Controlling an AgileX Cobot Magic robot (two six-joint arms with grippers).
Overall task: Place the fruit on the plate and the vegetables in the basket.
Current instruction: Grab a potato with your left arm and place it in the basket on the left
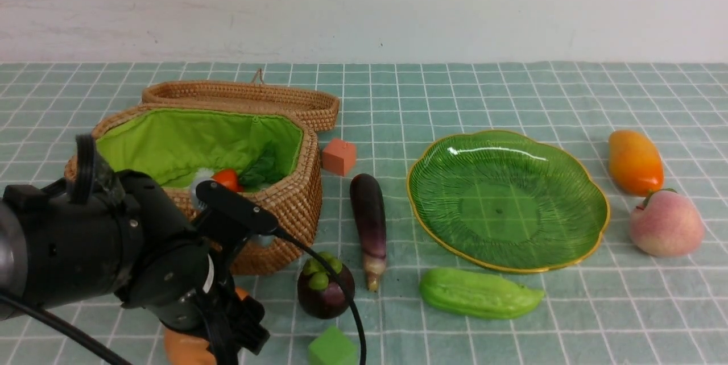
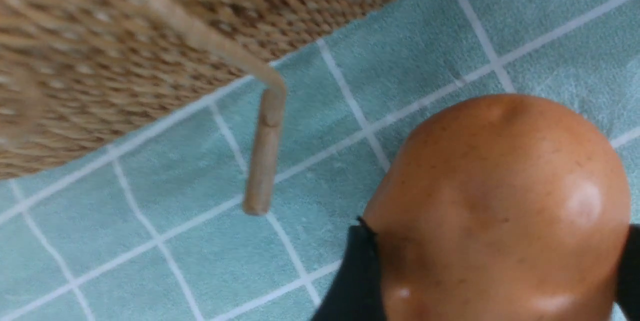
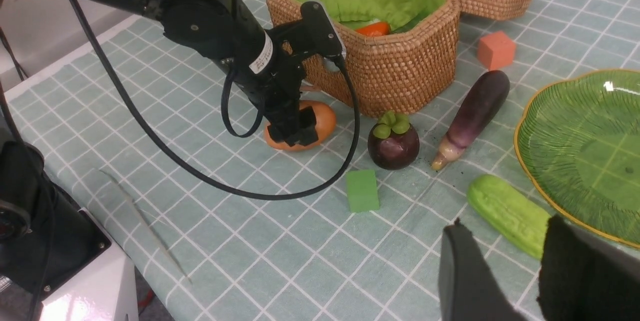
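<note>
My left gripper [image 2: 495, 228] is low over the tan-orange potato [image 2: 500, 201], which lies on the cloth just in front of the wicker basket [image 1: 284, 200]. Its black fingers [image 2: 357, 271] stand wide, one on each side of the potato. In the right wrist view the left gripper [image 3: 295, 131] partly covers the potato [image 3: 325, 116]. A carrot [image 1: 227, 178] lies in the basket. Eggplant [image 1: 369, 223] and mangosteen [image 1: 324, 291] lie between the basket and the bare green plate [image 1: 506, 200], and the gourd lies in front of the plate. Mango [image 1: 634, 161] and peach [image 1: 665, 223] sit right of the plate. My right gripper [image 3: 506, 222] hovers open and empty near the gourd [image 3: 505, 213].
An orange cube [image 1: 339, 156] stands beside the basket's open lid [image 1: 239, 98], and a green cube [image 1: 331, 348] sits near the front edge. The basket's wooden toggle [image 2: 262, 161] hangs close to the potato. The left arm's cable [image 3: 300, 191] loops over the cloth.
</note>
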